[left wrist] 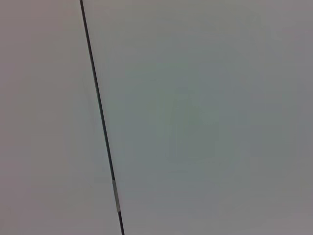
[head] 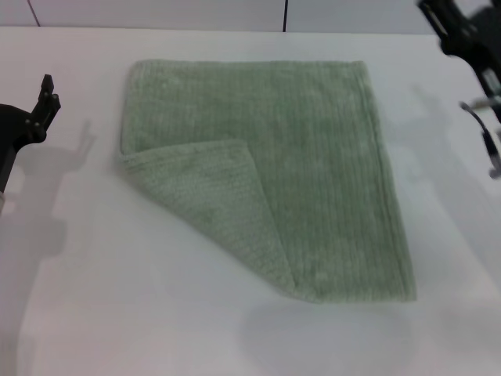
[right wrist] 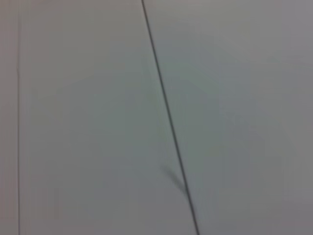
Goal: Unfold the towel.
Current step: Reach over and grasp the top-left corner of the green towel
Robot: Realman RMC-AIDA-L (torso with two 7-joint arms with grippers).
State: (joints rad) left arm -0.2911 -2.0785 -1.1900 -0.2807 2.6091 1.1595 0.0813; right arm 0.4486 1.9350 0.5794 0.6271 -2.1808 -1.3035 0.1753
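Towel [head: 313,157] flat on surface [head: 78,313], one corner folded over. Left hand [head: 43,106] beside it, right hand [head: 462,35] far side; grip state: both empty, open or closed cannot tell. Step: approach. Next: left hand to flap corner, well inboard.

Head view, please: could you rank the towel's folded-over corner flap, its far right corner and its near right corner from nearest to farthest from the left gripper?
From the left gripper, at the table's left edge:
1. Folded-over corner flap, on the towel's left side, nearest.
2. Far right corner, across the towel.
3. Near right corner, diagonally opposite, farthest.

Ribbed terry-cloth towel [head: 313,157] on smooth matt table [head: 78,298].
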